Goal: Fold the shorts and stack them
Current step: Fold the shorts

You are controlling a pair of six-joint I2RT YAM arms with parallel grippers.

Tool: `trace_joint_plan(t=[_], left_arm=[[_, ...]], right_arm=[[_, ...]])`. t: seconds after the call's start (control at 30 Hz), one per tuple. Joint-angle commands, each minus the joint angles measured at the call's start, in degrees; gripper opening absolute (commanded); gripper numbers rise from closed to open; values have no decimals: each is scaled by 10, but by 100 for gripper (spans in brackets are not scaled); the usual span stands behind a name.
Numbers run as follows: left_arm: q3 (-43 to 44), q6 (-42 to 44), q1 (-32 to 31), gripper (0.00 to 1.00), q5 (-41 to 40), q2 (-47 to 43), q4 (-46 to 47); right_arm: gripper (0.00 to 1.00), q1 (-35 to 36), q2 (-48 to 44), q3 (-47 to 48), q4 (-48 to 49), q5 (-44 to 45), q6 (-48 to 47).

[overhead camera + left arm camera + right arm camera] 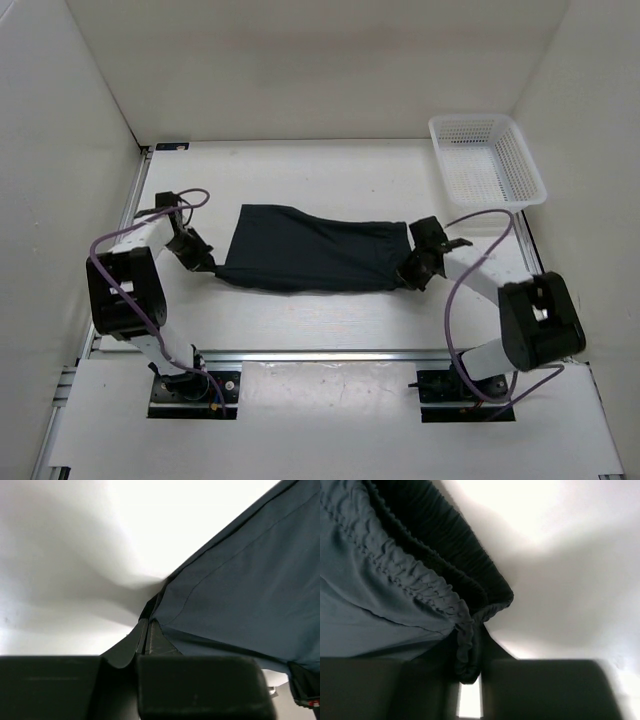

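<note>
The dark navy shorts [310, 252] lie stretched left to right across the middle of the table. My left gripper [207, 264] is shut on their near left corner. In the left wrist view the fingers [156, 639] meet on the hem edge, and the cloth [240, 590] spreads away to the right. At the near right corner my right gripper [407, 273] is shut on the gathered waistband. In the right wrist view a fold of the elastic waistband [467, 650] sits pinched between the fingers, and the rest of the shorts [375, 605] lies to the left.
A white mesh basket [487, 160] stands at the back right corner. White walls close in the table on three sides. An aluminium rail [330, 355] runs along the near edge by the arm bases. Purple cables loop off both arms.
</note>
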Motion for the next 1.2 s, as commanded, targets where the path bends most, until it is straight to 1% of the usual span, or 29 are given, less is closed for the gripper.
trace_joint_plan(t=[0.0, 0.03, 0.07, 0.1, 0.13, 0.17, 0.2, 0.23, 0.27, 0.3, 0.37, 0.4, 0.43, 0.5, 0.6, 0.63, 0.67, 0.7, 0.77, 0.83, 0.93, 0.97, 1.0, 1.03, 1.07, 1.1, 1.13, 1.17], left_arm=[[-26, 16, 4, 10, -28, -63, 12], [-26, 16, 3, 10, -28, -78, 12], [-33, 16, -2, 14, -28, -84, 12], [-33, 23, -2, 32, -28, -84, 4], [-33, 24, -2, 41, -28, -89, -1], [-20, 24, -2, 46, -28, -89, -14], [-12, 30, -2, 58, -28, -89, -21], [-3, 30, -2, 72, -37, -95, -29], [7, 30, -2, 79, -43, -95, -36], [30, 30, -2, 83, -58, -95, -48], [52, 30, -2, 85, -70, -95, -55], [72, 30, -2, 85, -70, -95, -55], [81, 30, -2, 85, -70, -90, -55], [106, 30, -2, 80, -76, -67, -55], [125, 30, -2, 78, -76, -31, -49], [134, 30, -2, 76, -76, -22, -49], [134, 30, -2, 76, -76, -13, -49], [141, 30, -2, 76, -76, 7, -44], [148, 35, -2, 75, -70, 23, -44], [148, 26, -2, 75, -70, 44, -31], [153, 21, -2, 72, -59, 64, -31], [145, 13, -2, 72, -51, 64, -18], [145, 13, -7, 72, -51, 64, -18], [139, 13, -7, 71, -51, 72, -11], [139, 13, -7, 71, -51, 72, -11], [134, 13, -7, 71, -51, 80, -11], [134, 13, -12, 70, -51, 87, -5], [128, 13, -18, 70, -51, 87, -5]], right_arm=[[26, 6, -75, -59, -75, 51, -22], [40, 12, -93, -67, -91, 58, -22], [58, 12, -109, -73, -100, 58, -22], [86, 12, -138, -73, -107, 63, -29], [92, 12, -150, -73, -130, 63, -38], [96, 12, -160, -73, -139, 69, -44], [99, 12, -172, -52, -150, 69, -50], [99, 12, -172, -43, -161, 76, -58], [99, 12, -179, -34, -168, 76, -58], [99, 6, -179, -19, -173, 76, -68], [99, 1, -165, -5, -159, 67, -93], [98, 1, -155, 3, -151, 59, -104], [91, -5, -141, 19, -142, 46, -115], [85, -21, -98, 41, -125, 31, -148], [81, -40, -54, 68, -86, -19, -194], [81, -45, -41, 69, -81, -28, -202], [76, -45, -15, 79, -81, -37, -210], [74, -52, -2, 86, -65, -47, -226], [68, -52, 38, 86, -54, -69, -232], [65, -52, 68, 86, -34, -82, -240], [57, -58, 89, 72, -5, -102, -240], [54, -58, 95, 67, 5, -111, -240], [44, -58, 95, 61, 14, -117, -240], [37, -58, 95, 61, 19, -117, -240], [28, -58, 95, 61, 20, -107, -240], [11, -58, 95, 61, 20, -98, -240], [3, -58, 95, 61, 14, -89, -240], [0, -58, 95, 68, 2, -78, -240]])
